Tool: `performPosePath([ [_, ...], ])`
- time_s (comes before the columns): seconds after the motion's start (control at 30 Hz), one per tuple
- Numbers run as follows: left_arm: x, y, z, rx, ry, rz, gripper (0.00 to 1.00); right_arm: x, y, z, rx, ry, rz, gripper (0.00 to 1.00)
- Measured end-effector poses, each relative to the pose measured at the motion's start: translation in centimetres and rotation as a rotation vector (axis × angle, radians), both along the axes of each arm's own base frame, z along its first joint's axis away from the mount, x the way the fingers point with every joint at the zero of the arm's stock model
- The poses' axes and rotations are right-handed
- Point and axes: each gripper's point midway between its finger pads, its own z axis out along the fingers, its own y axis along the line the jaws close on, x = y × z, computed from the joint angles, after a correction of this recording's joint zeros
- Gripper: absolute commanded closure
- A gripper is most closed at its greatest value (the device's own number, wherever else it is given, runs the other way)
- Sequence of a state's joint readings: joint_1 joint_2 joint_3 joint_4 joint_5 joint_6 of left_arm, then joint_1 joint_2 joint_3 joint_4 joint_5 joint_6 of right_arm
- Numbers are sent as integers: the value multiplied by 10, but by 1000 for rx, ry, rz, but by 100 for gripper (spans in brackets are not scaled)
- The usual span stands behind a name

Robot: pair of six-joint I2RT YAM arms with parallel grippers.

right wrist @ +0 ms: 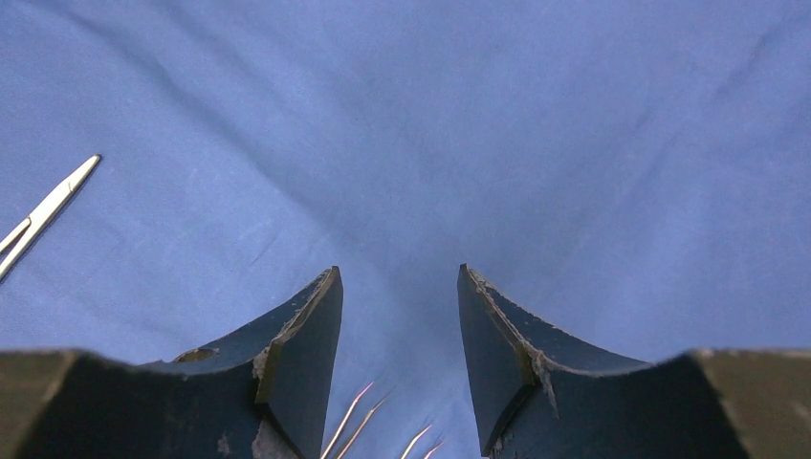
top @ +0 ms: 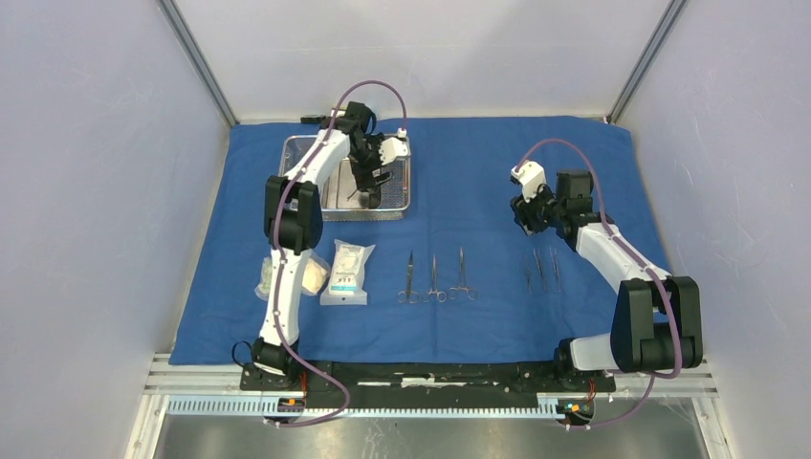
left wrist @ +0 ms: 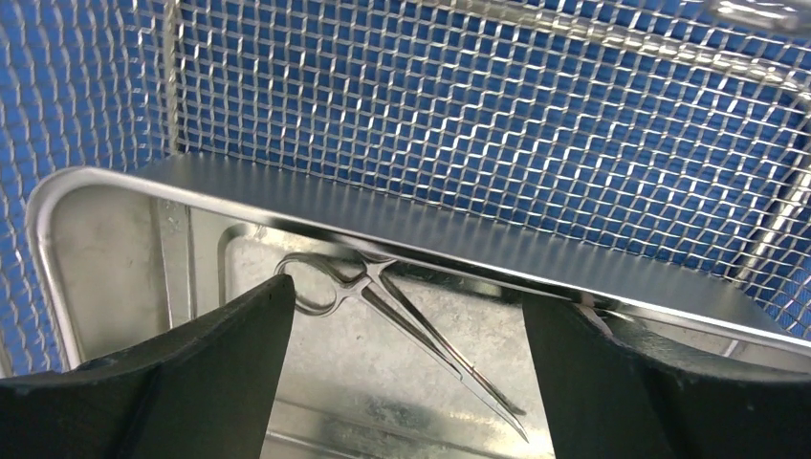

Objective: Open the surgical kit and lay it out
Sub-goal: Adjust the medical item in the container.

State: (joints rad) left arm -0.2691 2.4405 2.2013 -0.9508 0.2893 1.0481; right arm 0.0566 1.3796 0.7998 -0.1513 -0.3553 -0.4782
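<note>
We see the left claw spread wide, its two black fingers well apart and closed on nothing. It hangs just over the steel pan, and as far as we can tell it touches neither the rim nor what lies inside. One slim scissor-like instrument lies flat on the pan's floor right below the gap, with its ring handles toward the far rim, one ring partly hidden under that rim, and its tips toward the claw. The pan sits inside the wire-mesh basket, which stands near the far left corner of the tabletop on the spread blue cloth.

The right claw stands partly apart and empty above bare cloth toward the right edge of the tabletop. A small group of thin instruments lies just on its near side; from the wrist we catch only their tips, cut off at the bottom edge. Three more instruments lie side by side in the near middle, and a white packet lies to their left. We make out further packets partly hidden behind the left arm; we cannot read their markings.
</note>
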Motion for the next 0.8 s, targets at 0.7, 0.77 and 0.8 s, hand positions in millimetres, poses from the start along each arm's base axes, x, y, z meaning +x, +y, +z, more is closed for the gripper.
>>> performPosePath([
  [0.7,-13,1,-6,-28,65,-114,73,-2,-3,-11,-2,30,-6,46],
  [0.77,-12,4,-6,-36,67,-108,80,-2,-4,-14,-2,41,-9,46],
  [0.8,-11,5,-6,-43,68,-106,82,-2,-5,-16,-2,46,-10,46],
])
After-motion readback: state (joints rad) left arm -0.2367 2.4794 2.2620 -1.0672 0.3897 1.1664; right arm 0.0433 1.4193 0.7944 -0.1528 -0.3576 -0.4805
